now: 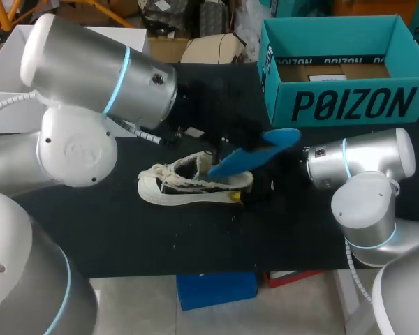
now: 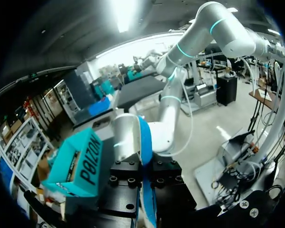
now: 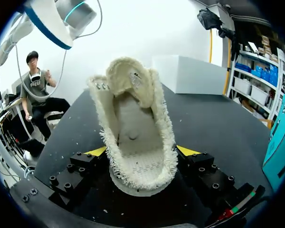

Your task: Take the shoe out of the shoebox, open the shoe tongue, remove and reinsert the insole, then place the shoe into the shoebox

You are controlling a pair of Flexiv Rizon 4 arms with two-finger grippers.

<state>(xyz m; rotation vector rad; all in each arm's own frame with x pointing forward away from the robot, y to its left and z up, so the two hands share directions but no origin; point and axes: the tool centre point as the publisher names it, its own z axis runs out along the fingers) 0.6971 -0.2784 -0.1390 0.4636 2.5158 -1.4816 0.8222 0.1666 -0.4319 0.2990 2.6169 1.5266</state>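
Frayed cloth shoe (image 1: 188,188), smooth insole (image 1: 255,153), matt table (image 1: 126,234), cardboard shoebox (image 1: 349,105)

Shoe (image 1: 188,183) on table (image 1: 126,237), mid; shoebox (image 1: 342,70) behind, to rt; insole (image 1: 255,150) prob. high above heel.

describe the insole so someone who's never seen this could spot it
Find the teal shoebox at the far right of the black table; in front of it, toward the middle, lies a cream sneaker. The insole is the flat strip slanting up over the sneaker's heel end, the only bright blue thing above the table.
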